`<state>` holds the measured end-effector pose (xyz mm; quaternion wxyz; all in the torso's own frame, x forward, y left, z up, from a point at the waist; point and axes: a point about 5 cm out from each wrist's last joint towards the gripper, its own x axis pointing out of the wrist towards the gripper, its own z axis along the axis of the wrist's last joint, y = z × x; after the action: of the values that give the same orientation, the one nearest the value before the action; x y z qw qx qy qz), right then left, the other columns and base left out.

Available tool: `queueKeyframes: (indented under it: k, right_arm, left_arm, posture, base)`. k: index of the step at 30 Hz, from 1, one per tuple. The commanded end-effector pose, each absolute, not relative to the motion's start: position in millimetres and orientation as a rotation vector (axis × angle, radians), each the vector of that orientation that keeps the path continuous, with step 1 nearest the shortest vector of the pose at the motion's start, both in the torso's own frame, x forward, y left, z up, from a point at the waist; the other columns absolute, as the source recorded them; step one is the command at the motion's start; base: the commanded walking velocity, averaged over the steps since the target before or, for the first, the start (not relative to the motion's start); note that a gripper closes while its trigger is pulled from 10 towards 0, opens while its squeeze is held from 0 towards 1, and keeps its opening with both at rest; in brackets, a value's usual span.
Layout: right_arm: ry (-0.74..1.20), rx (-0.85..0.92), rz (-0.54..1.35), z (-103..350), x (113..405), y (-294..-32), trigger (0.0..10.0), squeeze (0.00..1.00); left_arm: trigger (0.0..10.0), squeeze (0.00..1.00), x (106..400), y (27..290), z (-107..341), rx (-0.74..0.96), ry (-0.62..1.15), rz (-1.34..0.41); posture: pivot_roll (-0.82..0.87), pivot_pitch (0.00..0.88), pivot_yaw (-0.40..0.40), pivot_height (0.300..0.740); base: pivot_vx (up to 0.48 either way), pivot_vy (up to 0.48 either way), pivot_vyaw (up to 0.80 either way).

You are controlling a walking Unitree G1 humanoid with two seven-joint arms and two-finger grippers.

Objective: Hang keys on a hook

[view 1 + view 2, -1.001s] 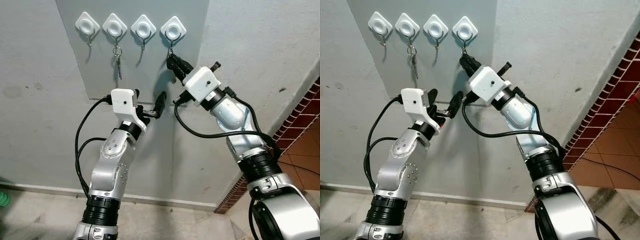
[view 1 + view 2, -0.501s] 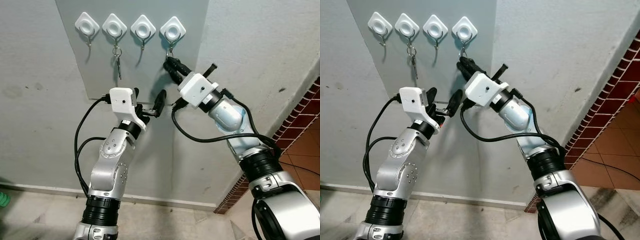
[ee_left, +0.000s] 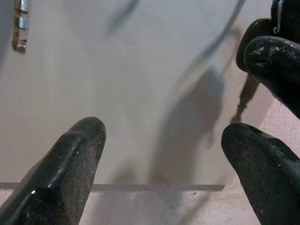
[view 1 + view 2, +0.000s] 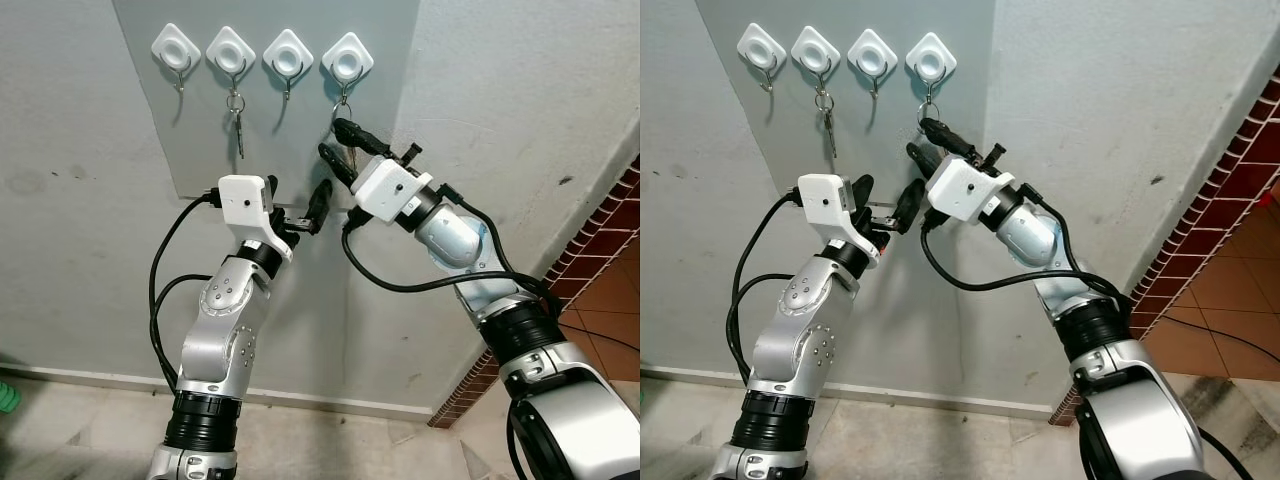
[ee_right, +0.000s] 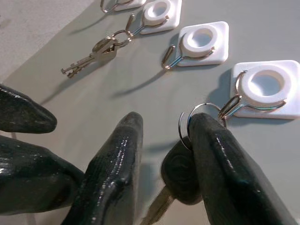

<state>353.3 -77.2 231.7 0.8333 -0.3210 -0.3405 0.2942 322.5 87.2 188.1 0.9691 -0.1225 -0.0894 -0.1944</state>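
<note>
Left eye view: grey panel (image 4: 300, 150) on the wall carried four white hooks in a row. Second hook from the robot's left (image 4: 231, 48) held a small key set (image 4: 236, 122) hanging straight down. The rightmost hook (image 4: 347, 60) had the task keys (image 4: 345, 150) on it, ring looped over the wire, w/ the right claw (image 4: 337, 142) just below, fingers spread apart, released; one finger was close against the key bunch, contact not clear. Left claw (image 4: 296, 204) was raised in front of the panel's lower edge, below & beside the right claw, fingers apart, holding nothing.

Right eye view: same layout. Right arm (image 4: 1040, 240) reached up & across toward the rightmost hook; left arm (image 4: 805, 320) was bent upright below the panel. Brick-red tiled edge (image 4: 1240, 170) at far right, floor (image 4: 940, 445) below the wall.

Left wrist view: two black fingertips (image 3: 70, 159) well apart w/ bare panel between them; tip of the small key set at one corner; a right-claw finger (image 3: 276, 61) at the opposite side.

Right wrist view: keys w/ black head (image 5: 183, 176) hung by a ring (image 5: 199, 119) from the nearest hook (image 5: 265, 89), one finger (image 5: 220, 168) over the key head, the other finger (image 5: 110, 173) clear of it. The other key set (image 5: 93, 56) hung further along the row.
</note>
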Motion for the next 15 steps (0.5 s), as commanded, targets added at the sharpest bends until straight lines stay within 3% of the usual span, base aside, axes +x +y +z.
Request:
queueKeyframes:
  k: [1, 11, 15]
  right_arm:
    - [-0.725, -0.656, 0.602, 232.2, 354.0, -80.4, 10.0, 1.0]
    - [-0.815, -0.452, 0.396, 239.1, 348.7, -94.7, 10.0, 1.0]
    - [-0.785, -0.249, 0.361, 237.3, 347.5, -94.5, 10.0, 1.0]
  left_arm:
    - [10.0, 0.0, 322.1, 87.4, 189.9, -0.248, -0.183, -0.389]
    - [10.0, 0.0, 322.3, 87.8, 189.6, -0.249, -0.182, -0.387]
    - [10.0, 0.0, 322.8, 87.3, 189.9, -0.248, -0.181, -0.39]
  posture:
    - [0.02, 0.009, -0.02, 0.74]
    - [0.02, 0.007, -0.017, 0.74]
    - [0.02, 0.005, -0.016, 0.74]
  base:
    - [0.0, 0.0, 0.0]
    - [0.0, 0.0, 0.0]
    - [0.0, 0.0, 0.0]
